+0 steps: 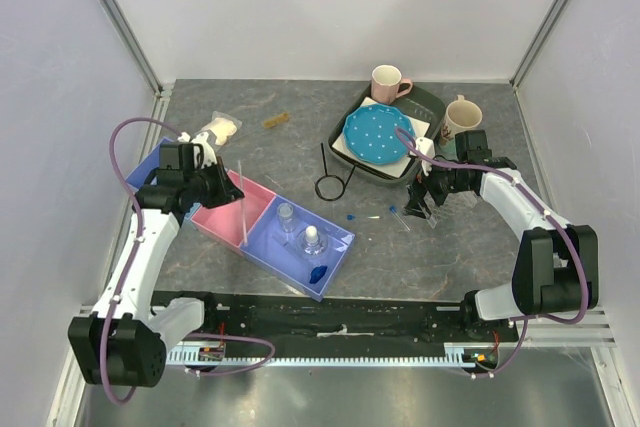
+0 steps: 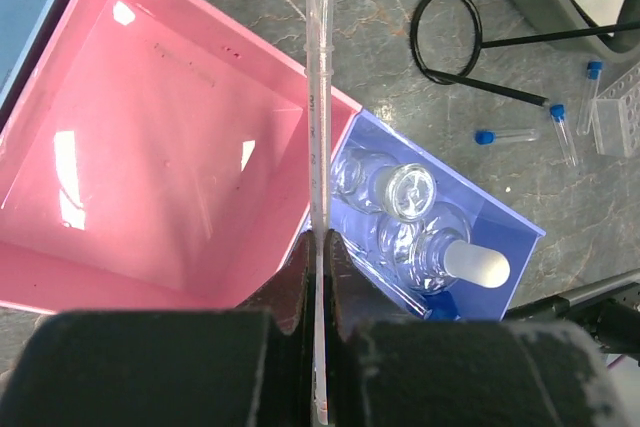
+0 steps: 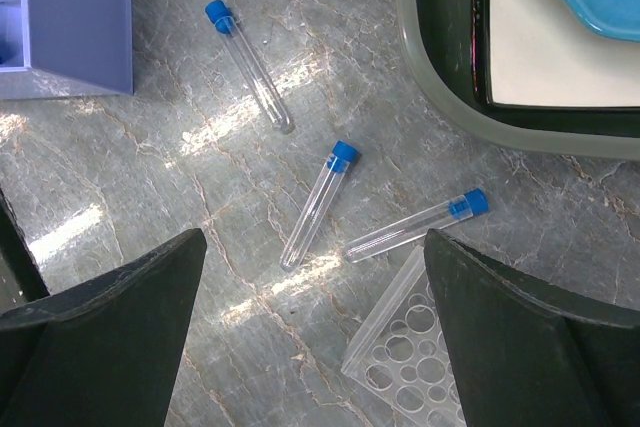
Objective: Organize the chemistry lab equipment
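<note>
Thin stick [image 2: 319, 147] sits pinched in the left gripper [image 2: 318, 277], over the pink tray [image 2: 150, 167] edge by the purple bin [image 2: 495, 227] — right gripper [image 3: 310, 247] gapes wide above three blue-capped tubes [image 3: 318, 207] beside the clear tube rack [image 3: 400, 357].

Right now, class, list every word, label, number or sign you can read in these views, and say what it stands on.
None can be read.
The thin stick in the left tool carries faint dark marks, too small to read.
The pink tray shows faint marks, also illegible.
The blue-capped tubes look unlabelled.
</note>
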